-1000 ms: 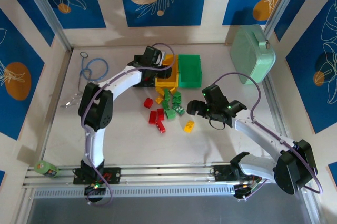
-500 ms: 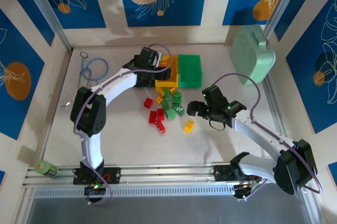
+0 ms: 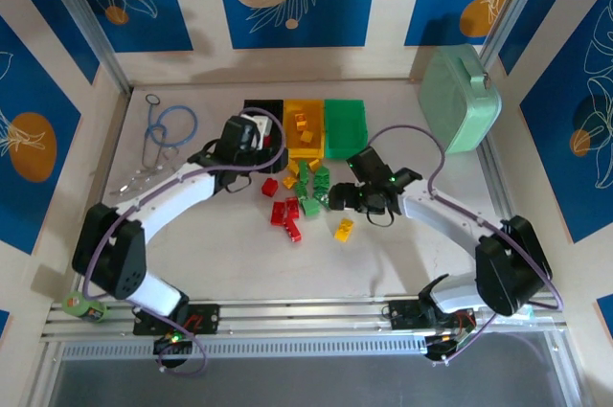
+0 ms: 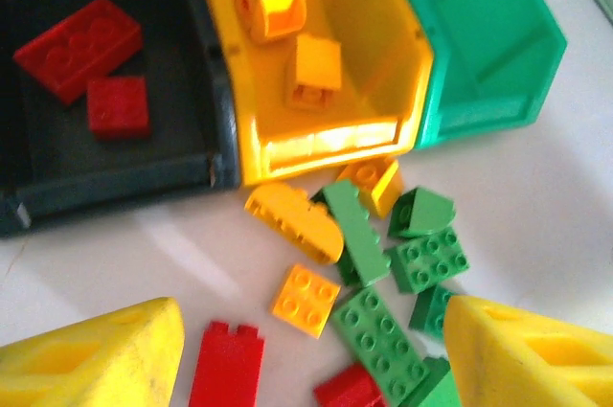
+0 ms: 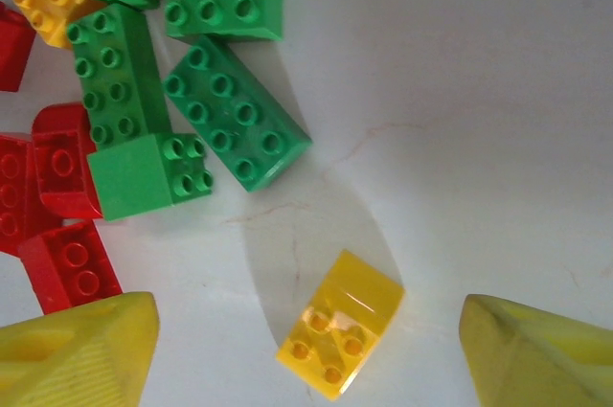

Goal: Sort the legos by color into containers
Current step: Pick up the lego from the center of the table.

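Observation:
The black bin [image 4: 115, 172], with two red legos [image 4: 77, 33] in it, the yellow bin [image 4: 316, 144], holding two yellow bricks [image 4: 314, 72], and the green bin [image 4: 479, 43] stand in a row at the back [image 3: 305, 129]. In front of them lies a loose pile of red, green and yellow legos [image 3: 302, 192]. My left gripper [image 4: 311, 354] hovers open over the pile's back-left edge, with a flat yellow brick [image 4: 304, 300] and a red one [image 4: 227, 364] below it. Open too, my right gripper [image 5: 306, 350] hovers above and just behind a lone yellow brick [image 5: 340, 335] [image 3: 343, 229] without touching it.
A large mint-green case [image 3: 460, 101] leans at the back right. A blue cord loop [image 3: 170, 127] and a metal tool [image 3: 134, 182] lie at the left. A small green item [image 3: 84, 306] sits by the near rail. Green bricks [image 5: 235, 124] lie just beyond the right fingers.
My left gripper has pulled back from over the yellow bin to the pile's back-left edge. The right gripper has swung left to above and just behind the lone yellow brick and its jaws have narrowed a little.

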`<state>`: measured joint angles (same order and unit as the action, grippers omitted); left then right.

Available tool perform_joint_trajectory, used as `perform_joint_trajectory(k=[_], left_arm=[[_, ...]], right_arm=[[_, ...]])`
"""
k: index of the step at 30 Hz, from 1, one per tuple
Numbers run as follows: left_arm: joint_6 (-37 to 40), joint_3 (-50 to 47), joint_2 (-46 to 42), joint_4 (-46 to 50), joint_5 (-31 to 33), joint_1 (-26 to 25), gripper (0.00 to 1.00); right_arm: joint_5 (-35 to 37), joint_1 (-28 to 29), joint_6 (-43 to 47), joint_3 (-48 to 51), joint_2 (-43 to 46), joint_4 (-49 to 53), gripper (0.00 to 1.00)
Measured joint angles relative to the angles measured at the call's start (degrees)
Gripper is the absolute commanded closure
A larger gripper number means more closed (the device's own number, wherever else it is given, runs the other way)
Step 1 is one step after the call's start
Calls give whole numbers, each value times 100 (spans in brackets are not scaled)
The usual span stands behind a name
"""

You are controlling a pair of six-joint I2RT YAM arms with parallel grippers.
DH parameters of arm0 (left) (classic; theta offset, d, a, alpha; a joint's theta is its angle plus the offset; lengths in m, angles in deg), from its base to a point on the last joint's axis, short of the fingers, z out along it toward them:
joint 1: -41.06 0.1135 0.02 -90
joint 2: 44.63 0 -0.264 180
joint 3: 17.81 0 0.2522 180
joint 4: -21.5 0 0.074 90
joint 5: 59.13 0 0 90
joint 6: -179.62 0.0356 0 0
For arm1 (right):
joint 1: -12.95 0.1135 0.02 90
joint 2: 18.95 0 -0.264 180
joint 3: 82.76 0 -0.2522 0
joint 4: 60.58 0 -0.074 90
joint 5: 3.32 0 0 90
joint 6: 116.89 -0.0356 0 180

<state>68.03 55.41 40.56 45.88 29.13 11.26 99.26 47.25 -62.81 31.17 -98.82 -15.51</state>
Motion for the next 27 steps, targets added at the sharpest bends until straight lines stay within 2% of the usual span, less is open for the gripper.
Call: perform_joint_trajectory(k=[7, 14, 19, 27], left_arm=[[-63, -911, -859, 44, 223, 0, 29], [-66, -1519, -1777, 109, 442, 0, 29], [-92, -1801, -2194, 221, 588, 0, 30], [-105, -2009, -2361, 260, 697, 0, 30]], right_arm=[[-138, 17, 616, -870, -1095, 177, 23], [-323, -2, 1182, -1572, -2068, 380, 29], [-348, 7, 1349, -1757, -2422, 463, 38], [-227, 63, 1392, -1930, -2688, 588, 38]])
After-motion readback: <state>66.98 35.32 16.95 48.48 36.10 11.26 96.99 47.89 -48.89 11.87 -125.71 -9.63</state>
